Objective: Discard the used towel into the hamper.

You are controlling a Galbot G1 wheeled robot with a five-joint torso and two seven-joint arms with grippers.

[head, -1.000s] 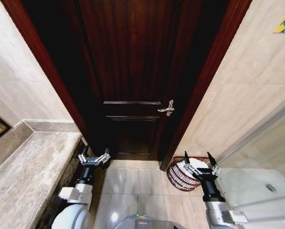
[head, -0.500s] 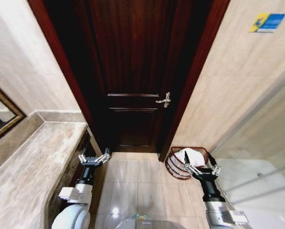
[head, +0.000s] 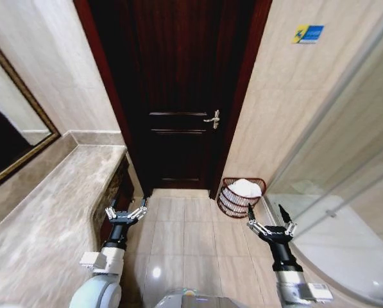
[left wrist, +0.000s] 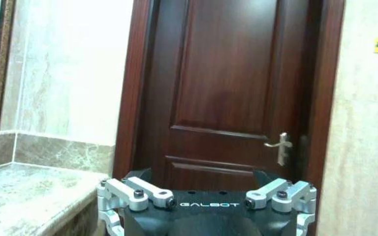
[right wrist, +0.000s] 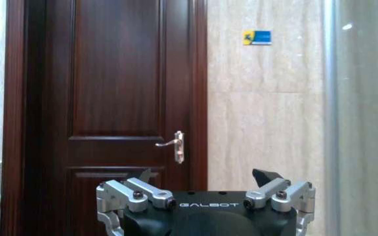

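Against the far wall stands a dark wooden door, shut, with a metal lever handle on its right side. Left of the door, a marble surface runs along the wall under a framed mirror. Right of the door, a glass shower panel meets the beige tiled wall, which carries a small blue-and-yellow sticker high up. On the tiled floor, at the foot of the wall just right of the door frame, sits the hamper, flat side to the wall. A white towel lies inside it, heaped above the rim. Left claw hovers beside the surface's edge, fingers apart, holding nothing. Right claw hovers near the hamper, short of it and clear of its rim, fingers apart, also holding nothing.
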